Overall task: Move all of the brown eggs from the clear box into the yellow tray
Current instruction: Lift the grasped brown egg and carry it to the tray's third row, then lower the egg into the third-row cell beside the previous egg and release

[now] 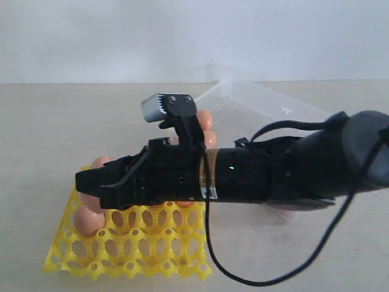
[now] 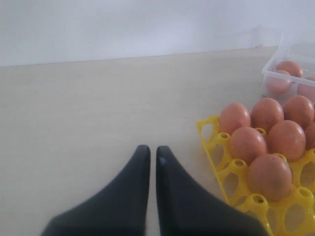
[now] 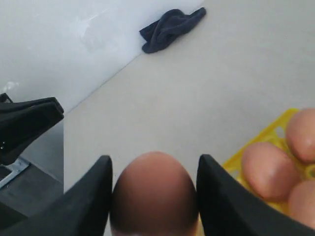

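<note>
A matte, pale beige worktop [image 2: 74,123] runs back to a plain white wall [image 2: 123,24]. The right pincer [image 3: 155,158] is clenched on one brown egg [image 3: 153,196]. Its two smooth, black, wedge-shaped fingers press the egg's rounded sides. In the exterior view this pincer hangs over the left part of the yellow tray [image 3: 234,166]. Whether the egg touches a cup I cannot tell.

The tray is glossy bright yellow plastic, a lattice of open-work cups and small raised peaks. At least six more brown eggs [image 2: 268,176], smooth, oval and faintly speckled, sit upright in its cups in close rows.

Beyond the tray's far corner stands the clear box [image 2: 275,73], thin transparent plastic with rounded corners. A few eggs show inside it, and its lid is tipped open.

The left pincer [image 2: 151,150] hangs to the left of the tray. It is clenched on nothing, with only a thin slit between its fingers.

A thin black cable [image 1: 267,280] loops down from the right arm. A crumpled dark cloth [image 3: 170,27] lies well apart from the tray.
</note>
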You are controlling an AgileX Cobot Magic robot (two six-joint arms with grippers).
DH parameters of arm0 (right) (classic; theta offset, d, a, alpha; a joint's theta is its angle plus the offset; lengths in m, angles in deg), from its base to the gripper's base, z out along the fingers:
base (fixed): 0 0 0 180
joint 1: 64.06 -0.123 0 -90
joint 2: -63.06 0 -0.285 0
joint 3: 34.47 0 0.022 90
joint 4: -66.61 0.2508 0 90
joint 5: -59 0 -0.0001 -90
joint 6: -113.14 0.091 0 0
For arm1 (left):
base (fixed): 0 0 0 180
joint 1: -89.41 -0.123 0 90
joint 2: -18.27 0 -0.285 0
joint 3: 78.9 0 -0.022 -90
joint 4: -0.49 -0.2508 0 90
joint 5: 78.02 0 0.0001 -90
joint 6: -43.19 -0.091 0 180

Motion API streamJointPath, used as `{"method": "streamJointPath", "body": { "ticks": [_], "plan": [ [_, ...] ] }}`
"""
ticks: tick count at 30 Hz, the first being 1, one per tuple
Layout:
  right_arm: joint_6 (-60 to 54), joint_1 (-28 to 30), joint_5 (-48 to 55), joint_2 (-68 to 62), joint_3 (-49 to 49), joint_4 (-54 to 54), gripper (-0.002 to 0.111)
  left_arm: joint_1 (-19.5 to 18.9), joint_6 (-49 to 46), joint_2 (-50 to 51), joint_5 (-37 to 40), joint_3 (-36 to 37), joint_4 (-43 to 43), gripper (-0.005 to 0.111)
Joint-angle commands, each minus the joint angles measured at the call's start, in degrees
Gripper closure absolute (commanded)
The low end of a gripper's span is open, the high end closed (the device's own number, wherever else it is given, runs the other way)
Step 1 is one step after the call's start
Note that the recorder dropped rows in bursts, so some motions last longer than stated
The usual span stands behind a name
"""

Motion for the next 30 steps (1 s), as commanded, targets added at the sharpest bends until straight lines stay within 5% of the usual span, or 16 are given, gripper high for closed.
{"method": "streamJointPath", "body": {
  "ticks": [1,13,30],
  "plan": [
    [4.2,-0.1,1.0,-3.3,7.1,-8.3,0.108,0.2,-0.1,-0.2,-0.2,0.2,-0.1,0.103],
    [-13.8,-0.1,12.9,-3.8,7.6,-9.0,0.108,0.2,-0.1,-0.2,-0.2,0.2,-0.1,0.103],
    [-13.6,-0.1,10.4,-8.5,8.7,-7.5,0.108,0.2,-0.1,-0.2,-0.2,0.2,-0.1,0.103]
  ]
}}
